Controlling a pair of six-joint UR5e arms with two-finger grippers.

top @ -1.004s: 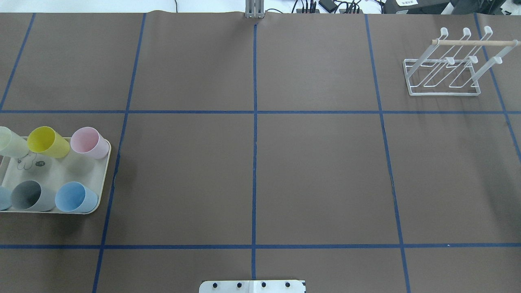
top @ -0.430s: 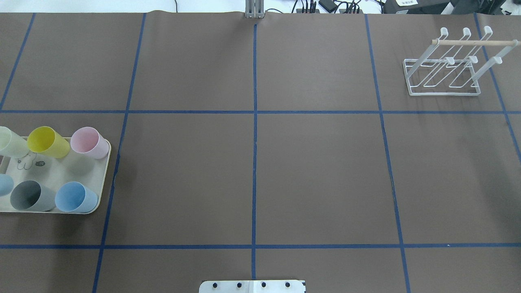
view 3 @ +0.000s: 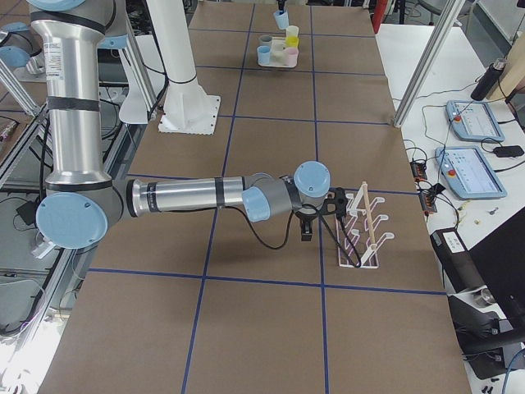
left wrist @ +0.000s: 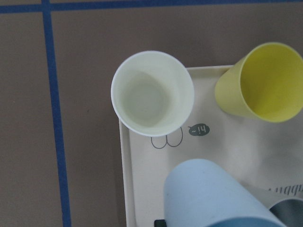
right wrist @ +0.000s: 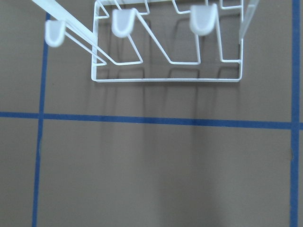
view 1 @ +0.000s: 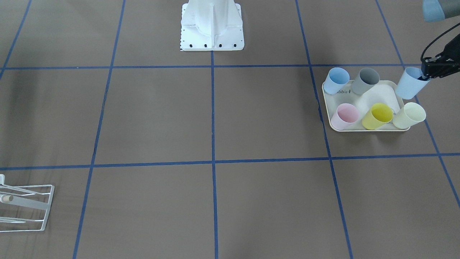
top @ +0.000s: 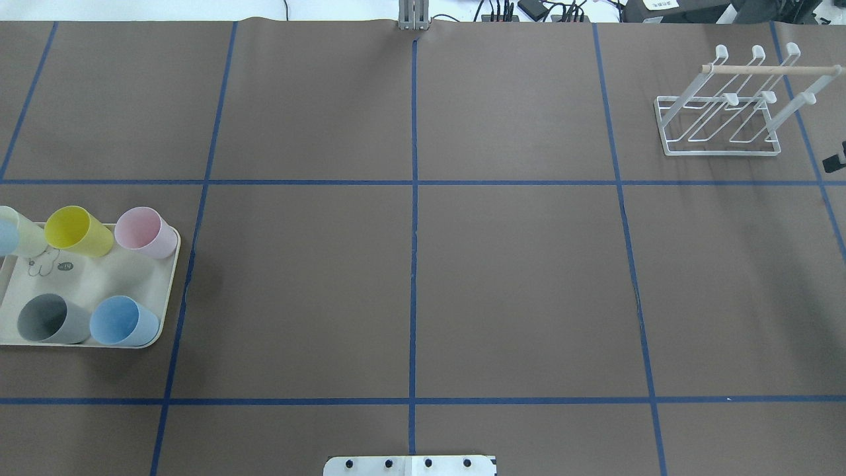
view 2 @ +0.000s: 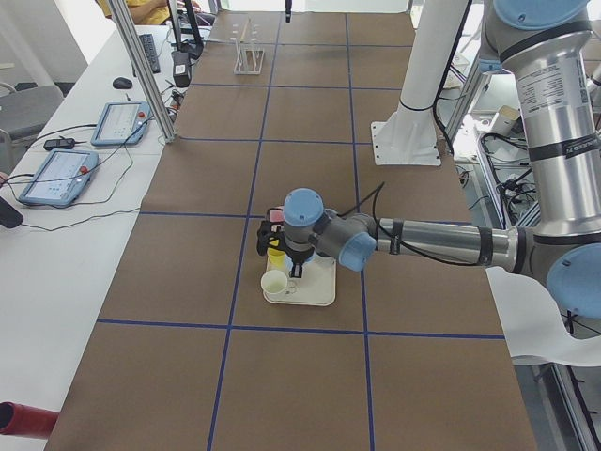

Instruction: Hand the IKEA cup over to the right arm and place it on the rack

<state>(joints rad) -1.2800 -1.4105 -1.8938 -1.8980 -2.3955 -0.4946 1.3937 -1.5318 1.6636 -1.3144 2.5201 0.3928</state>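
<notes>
Barely started: the pale blue cup (view 1: 409,85) is clamped in the left gripper (view 1: 425,74), lifted at the tray's (view 1: 379,94) 2 o'clock corner (front-facing view). Handover and racking remain. Right gripper (view 3: 307,226) is empty, though whether it is open or closed cannot be told; the rack (top: 717,106) is unloaded.

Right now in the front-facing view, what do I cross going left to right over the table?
rack → robot base → tray → left gripper, shut on the light-blue cup at the tray's right end.
</notes>
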